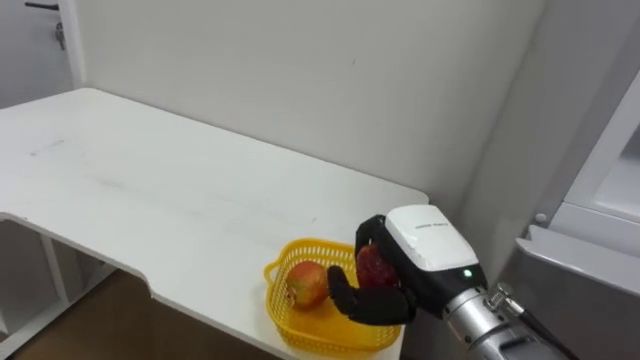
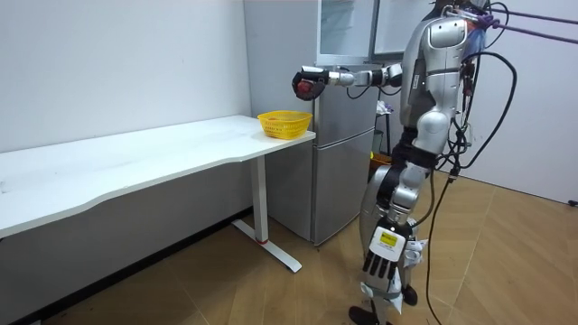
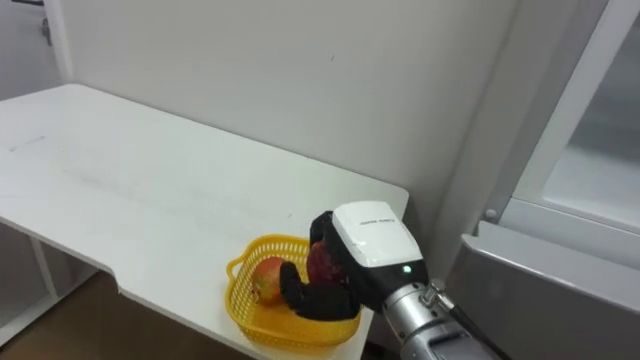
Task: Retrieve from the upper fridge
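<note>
So the head camera makes it look like the right hand [image 1: 412, 262] is sitting practically in the yellow basket [image 1: 322, 338], but the room view says otherwise. There the right hand [image 2: 311, 83] is clearly up in the air, above the basket [image 2: 284, 123] and a bit toward the fridge [image 2: 343, 135] side, not touching it.

The arm is stretched out roughly level from the shoulder. The back of the hand faces up and the dark fingers are curled round a red apple [image 1: 375, 268], so that's clamped. The room view also picks up the left hand [image 2: 378, 264], hanging down by the leg with its fingers loose. The robot stands upright right in front of the fridge, just off the end of the white desk [image 1: 150, 190].

The basket sits at the desk's corner nearest the fridge, with another fruit [image 1: 307, 283] already in it, reddish-yellow. Can't tell what kind.

The hand covers the basket's right side and most of the apple; just a red patch peeks out between thumb and fingers. The fridge is cut off at the right edge in the eye views, so its inside is hard to make out.
</note>
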{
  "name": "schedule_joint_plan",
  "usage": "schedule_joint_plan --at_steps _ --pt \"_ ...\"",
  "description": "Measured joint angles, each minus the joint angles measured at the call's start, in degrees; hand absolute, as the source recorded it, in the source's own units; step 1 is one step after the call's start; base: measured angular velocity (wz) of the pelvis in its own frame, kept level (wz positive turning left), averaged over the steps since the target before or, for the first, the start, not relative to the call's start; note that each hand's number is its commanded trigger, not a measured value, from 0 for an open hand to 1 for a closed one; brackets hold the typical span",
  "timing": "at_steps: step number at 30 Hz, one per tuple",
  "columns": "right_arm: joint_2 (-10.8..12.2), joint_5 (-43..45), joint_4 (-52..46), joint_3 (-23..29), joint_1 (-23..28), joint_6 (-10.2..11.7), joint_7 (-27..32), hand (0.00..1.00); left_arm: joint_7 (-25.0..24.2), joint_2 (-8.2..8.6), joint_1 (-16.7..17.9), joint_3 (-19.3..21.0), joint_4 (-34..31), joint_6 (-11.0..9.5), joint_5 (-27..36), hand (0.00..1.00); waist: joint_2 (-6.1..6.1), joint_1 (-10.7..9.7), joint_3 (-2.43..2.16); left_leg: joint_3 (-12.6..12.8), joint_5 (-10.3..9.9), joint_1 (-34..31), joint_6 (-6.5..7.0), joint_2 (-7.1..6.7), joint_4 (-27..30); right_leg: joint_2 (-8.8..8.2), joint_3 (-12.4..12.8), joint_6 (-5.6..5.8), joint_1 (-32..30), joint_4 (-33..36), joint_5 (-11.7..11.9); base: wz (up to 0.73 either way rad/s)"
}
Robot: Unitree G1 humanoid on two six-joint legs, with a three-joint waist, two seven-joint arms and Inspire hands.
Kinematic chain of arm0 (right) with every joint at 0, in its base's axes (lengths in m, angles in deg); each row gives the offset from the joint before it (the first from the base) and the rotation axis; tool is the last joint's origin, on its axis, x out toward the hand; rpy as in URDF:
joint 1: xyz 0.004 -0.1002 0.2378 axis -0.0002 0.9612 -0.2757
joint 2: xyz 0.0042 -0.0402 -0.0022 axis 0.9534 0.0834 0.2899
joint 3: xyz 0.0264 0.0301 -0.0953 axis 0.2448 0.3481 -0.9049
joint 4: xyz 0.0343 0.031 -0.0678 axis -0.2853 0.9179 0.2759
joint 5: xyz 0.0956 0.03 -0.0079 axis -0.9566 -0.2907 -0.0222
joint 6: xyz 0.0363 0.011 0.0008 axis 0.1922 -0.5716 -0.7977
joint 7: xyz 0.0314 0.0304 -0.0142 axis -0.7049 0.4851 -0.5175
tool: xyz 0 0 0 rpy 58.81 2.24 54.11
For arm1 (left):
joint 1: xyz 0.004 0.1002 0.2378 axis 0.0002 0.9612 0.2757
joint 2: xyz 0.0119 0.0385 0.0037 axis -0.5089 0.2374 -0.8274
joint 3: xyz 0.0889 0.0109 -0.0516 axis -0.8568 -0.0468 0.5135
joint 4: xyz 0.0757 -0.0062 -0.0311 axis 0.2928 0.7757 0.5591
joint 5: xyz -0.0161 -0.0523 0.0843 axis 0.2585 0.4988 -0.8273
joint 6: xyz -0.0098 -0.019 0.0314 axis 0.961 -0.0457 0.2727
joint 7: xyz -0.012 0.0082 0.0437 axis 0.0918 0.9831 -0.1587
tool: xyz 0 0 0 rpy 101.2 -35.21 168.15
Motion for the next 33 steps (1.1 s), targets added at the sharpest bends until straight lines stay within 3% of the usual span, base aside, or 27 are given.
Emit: schedule_joint_plan --at_steps 9,10,12,14,16,19,20,33 --pt "0.7 -0.4 4.2 0.0 -0.1 -0.1 1.2 1.00 0.2 0.09 0.3 0.1 -0.3 0.1 -2.6 0.00 -0.11 0.2 0.25 -0.3 0.0 0.0 0.01 -0.11 0.1 -0.06 0.0 0.01 0.2 0.0 0.0 0.00" --pt "0.9 -0.4 4.2 0.0 -0.1 -0.1 1.2 0.78 0.2 0.12 0.3 0.1 -0.3 0.2 -2.7 0.00 -0.03 0.1 0.31 -0.3 0.0 0.0 0.01 -0.12 0.1 -0.06 0.1 0.01 0.2 0.0 0.0 0.00" --pt "1.6 -0.4 4.2 0.0 -0.1 -0.1 1.2 0.65 0.2 0.15 0.3 0.1 -0.3 0.6 -2.7 0.00 0.23 0.1 0.49 -0.4 0.0 -0.1 0.01 -0.12 0.1 -0.05 0.1 0.04 0.2 0.0 0.0 0.00" --pt "2.1 -0.4 4.2 0.1 -0.1 -0.1 1.2 0.65 0.2 0.15 0.3 0.1 -0.3 0.9 -2.7 0.00 0.39 0.1 0.60 -0.4 0.0 -0.1 0.01 -0.12 0.1 -0.05 0.1 0.07 0.2 0.0 0.0 0.00" --pt "2.3 -0.4 4.2 0.1 -0.1 -0.1 1.2 0.53 0.2 0.15 0.3 0.1 -0.3 0.9 -2.8 0.00 0.45 0.2 0.64 -0.5 0.0 -0.2 0.01 -0.16 0.1 -0.06 0.1 0.10 0.1 0.0 -0.1 0.00" --pt "2.5 -0.2 4.2 0.1 -0.1 -0.1 0.9 0.07 0.3 0.17 0.3 0.1 -0.3 1.0 -2.8 0.00 0.45 0.3 0.63 -0.5 0.0 -0.3 0.01 -0.19 0.1 -0.06 0.1 0.11 0.0 -0.1 -0.1 0.00" --pt "2.5 0.1 4.2 0.1 -0.1 -0.1 0.9 0.04 0.4 0.18 0.3 0.1 -0.3 1.1 -2.9 0.00 0.46 0.4 0.63 -0.6 0.0 -0.3 0.01 -0.19 0.1 -0.06 0.1 0.11 -0.1 -0.1 -0.1 0.00" --pt "2.5 0.4 4.2 0.1 -0.3 -0.8 0.9 0.00 1.7 0.65 0.8 0.1 -2.1 1.4 -4.0 0.00 0.93 0.4 0.18 -0.8 0.0 -0.4 0.01 -0.19 0.1 0.00 0.0 0.11 -0.1 -0.1 -0.1 0.00"
